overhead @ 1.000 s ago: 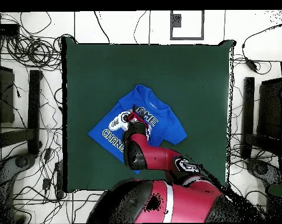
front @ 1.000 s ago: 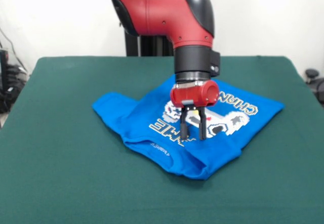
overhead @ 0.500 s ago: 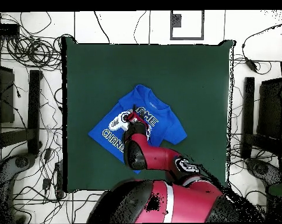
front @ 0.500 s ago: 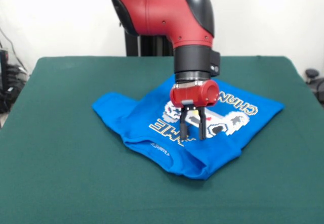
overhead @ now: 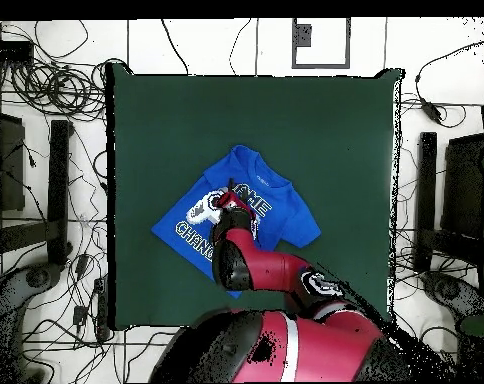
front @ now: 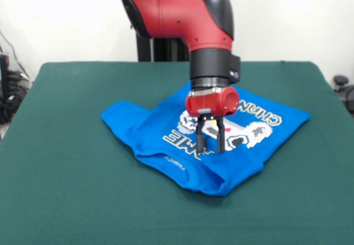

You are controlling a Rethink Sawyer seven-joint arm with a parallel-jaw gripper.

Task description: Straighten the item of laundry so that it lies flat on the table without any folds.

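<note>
Laundry first: the blue T-shirt (front: 166, 131) lies printed side up near the middle of the green table (front: 66, 189), rumpled (it is creased beside the neckline and one sleeve sticks out to the side). The red arm (front: 182, 12) comes down at a slant over the white controller print, and its gripper (front: 211, 144) points at the lettering with the two black fingers (front: 201, 140) fully apart, nothing between them. Whether the tips touch the cloth, I cannot tell.
</note>
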